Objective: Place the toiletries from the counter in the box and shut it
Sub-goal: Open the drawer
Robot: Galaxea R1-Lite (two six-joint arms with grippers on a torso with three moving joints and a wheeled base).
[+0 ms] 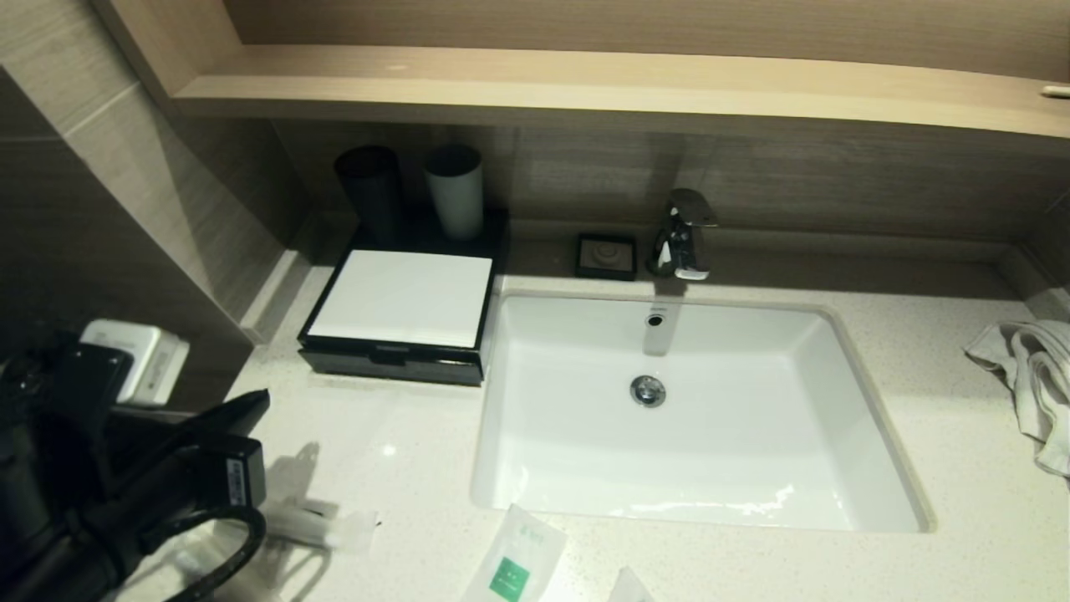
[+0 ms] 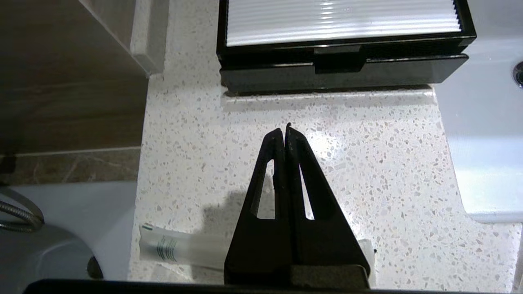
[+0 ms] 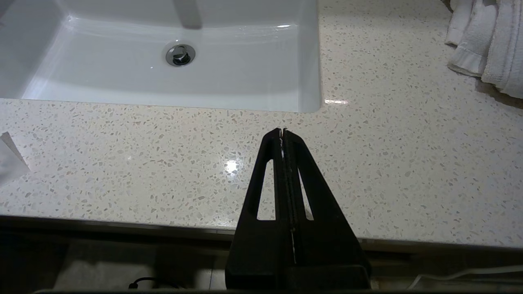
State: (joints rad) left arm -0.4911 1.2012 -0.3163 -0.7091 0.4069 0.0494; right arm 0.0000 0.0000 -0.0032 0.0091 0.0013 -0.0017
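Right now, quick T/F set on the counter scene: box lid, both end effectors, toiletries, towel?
1. The black box with the white ribbed lid is closed. True.
2. The left end effector grips the clear toothbrush packet with green print. False: its fingers are shut on nothing, above bare counter; the packet lies on the speckled stone counter, partly hidden behind the fingers.
3. The right end effector is shut and holds nothing. True.
4. The white sachet with a green square lies in the white rectangular sink. False: it lies on the counter at the sink's near edge.
5. The crumpled white towel sits left of the sink. False: it is right of it.
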